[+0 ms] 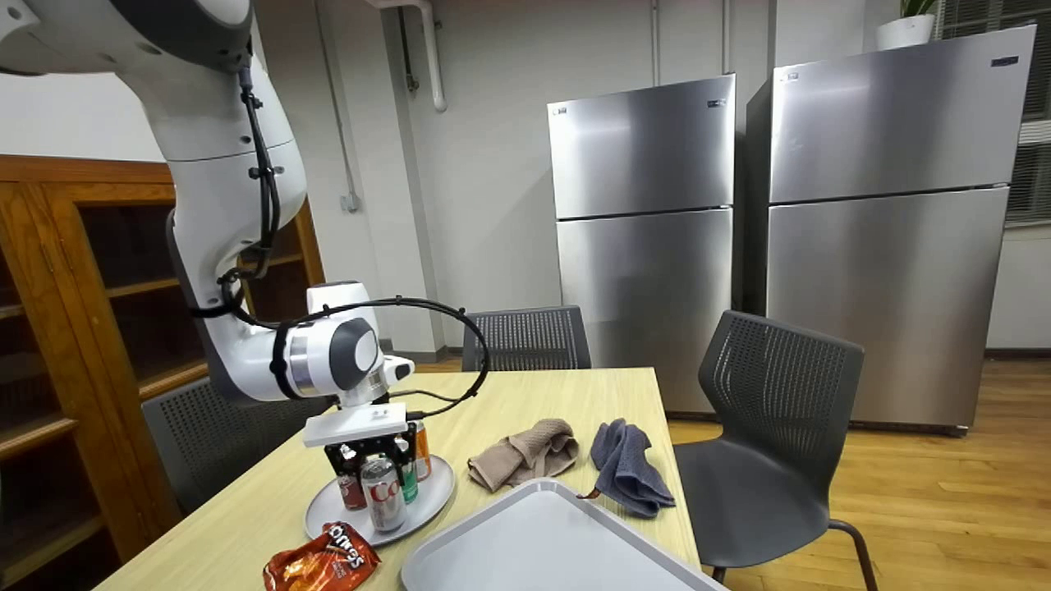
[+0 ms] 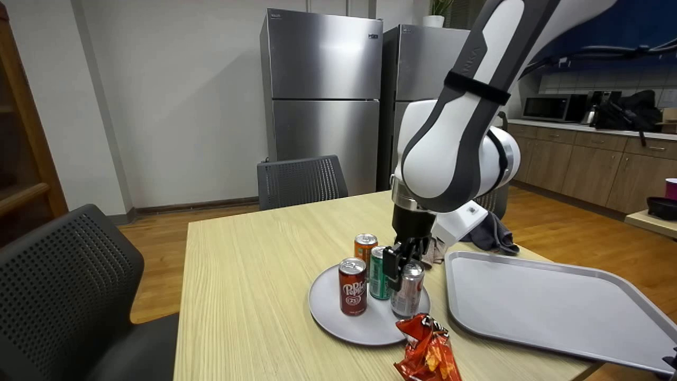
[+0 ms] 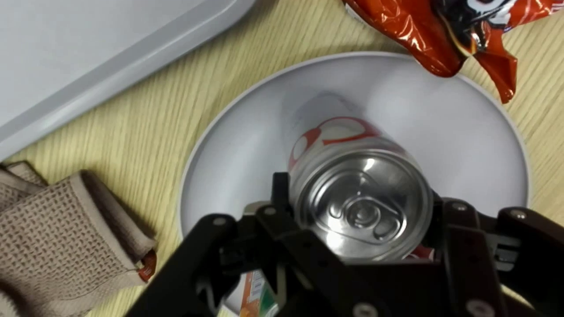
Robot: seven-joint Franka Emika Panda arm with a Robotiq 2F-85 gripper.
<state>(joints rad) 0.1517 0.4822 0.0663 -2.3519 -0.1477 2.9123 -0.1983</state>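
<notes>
Grasps the silver can (image 1: 384, 497) from both sides in the gripper (image 3: 359, 202), clenched around its wall, with that can upright on the round gray plate (image 2: 370, 329), toward the rim nearest the red snack bag (image 2: 431, 354). Has the dark red can (image 2: 353, 296), green can (image 2: 378, 286) and orange can (image 2: 365, 244) gathered on the plate too. Shows a pale table (image 2: 248, 296) of straight-grained wood under the plate, with the gray tray (image 2: 550, 307) just beside the plate across a narrow gap. Finds the crumpled brown towel (image 1: 525, 455) near the plate and the slate-blue towel (image 1: 632, 472) farther from it, toward the table's edge. Sets three dark gray chairs (image 1: 780, 402) with perforated backs about the table, well apart from the plate. Looks past the plate onto a pale gray wall (image 2: 195, 106) and two steel refrigerators (image 1: 644, 271), with a potted plant (image 1: 905, 33) on top of one. Includes, well apart from the plate, a brown wooden cabinet (image 1: 61, 287) and, in an exterior view, a counter (image 2: 587, 164) bearing a microwave (image 2: 550, 107). Ends in a wood floor (image 1: 944, 509), below the plate.
</notes>
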